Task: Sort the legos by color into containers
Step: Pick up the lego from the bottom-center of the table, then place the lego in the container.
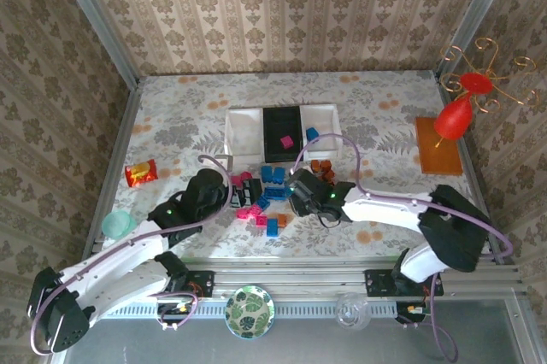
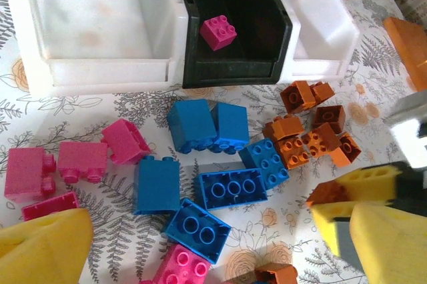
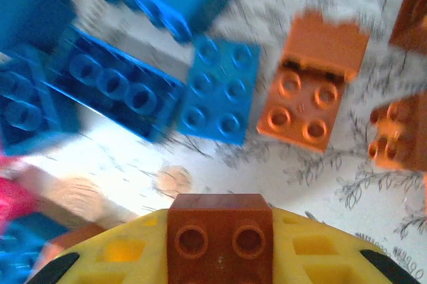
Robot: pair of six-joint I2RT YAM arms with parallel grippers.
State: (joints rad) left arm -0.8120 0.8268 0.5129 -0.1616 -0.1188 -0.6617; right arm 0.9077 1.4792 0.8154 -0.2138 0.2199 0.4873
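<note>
The sorting is only at its beginning. In the black tray (image 2: pixel 230 74) lies one pink brick (image 2: pixel 218 32), and in the right white tray (image 2: pixel 313 24) lies one blue brick (image 1: pixel 313 133). The left white tray (image 2: pixel 93 17) holds nothing. Nearly all other pieces are still on the table (image 1: pixel 385 108) in front of the trays: the blue bricks (image 2: pixel 200 124) in the middle, the pink bricks (image 2: pixel 80 161) to the left, the brown bricks (image 2: pixel 307 141) to the right. The right gripper (image 1: pixel 297 193) is clamped on a brown brick (image 3: pixel 219 231), low over the pile. I judge that this one belongs in the empty white tray. The left gripper (image 1: pixel 232 197) hovers near the pink bricks, its fingers wide apart and holding nothing.
</note>
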